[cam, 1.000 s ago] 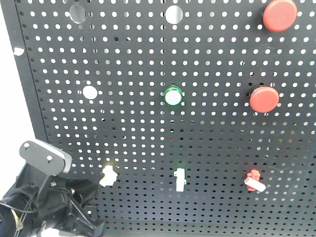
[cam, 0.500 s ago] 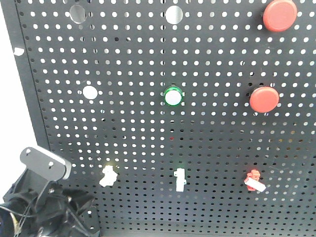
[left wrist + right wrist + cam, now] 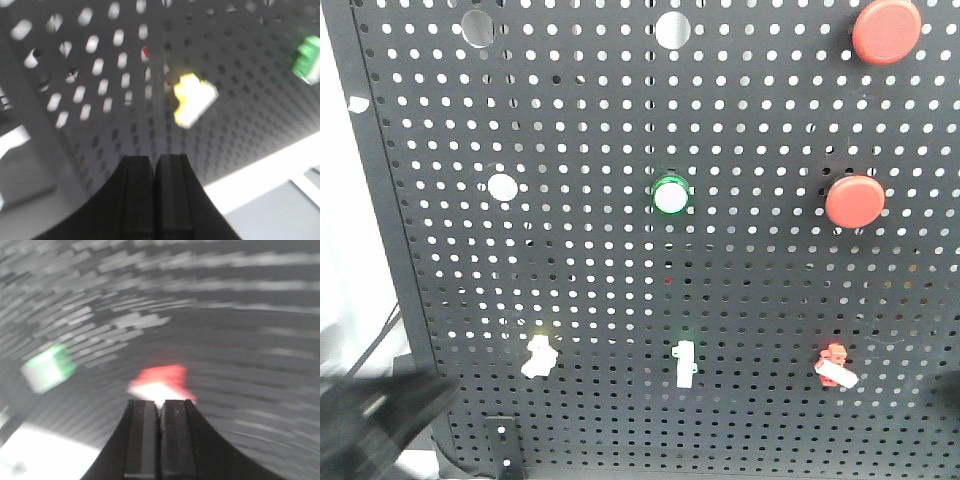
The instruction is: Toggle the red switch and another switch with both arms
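The red switch (image 3: 834,365) sits low right on the black pegboard (image 3: 740,120), its white lever angled down to the right. The other switch, pale yellow (image 3: 538,356), sits low left on the same row. In the left wrist view my left gripper (image 3: 154,160) is shut and empty, below the yellow switch (image 3: 194,99) and apart from it. My right gripper (image 3: 160,404) is also shut, its tips just under the blurred red switch (image 3: 162,382); contact cannot be told. From the front, the left arm (image 3: 375,420) is a dark blur at bottom left.
A green-based toggle (image 3: 685,363) stands between the two switches. Two big red push-buttons (image 3: 886,30) (image 3: 855,200) are at upper right, and a green-ringed button (image 3: 671,195) is mid-board. A small bracket (image 3: 503,440) hangs at the board's lower edge.
The left arm has moved slightly up and to the left; its grey housing has left the front view and only a blurred dark shape remains. The switches look unchanged.
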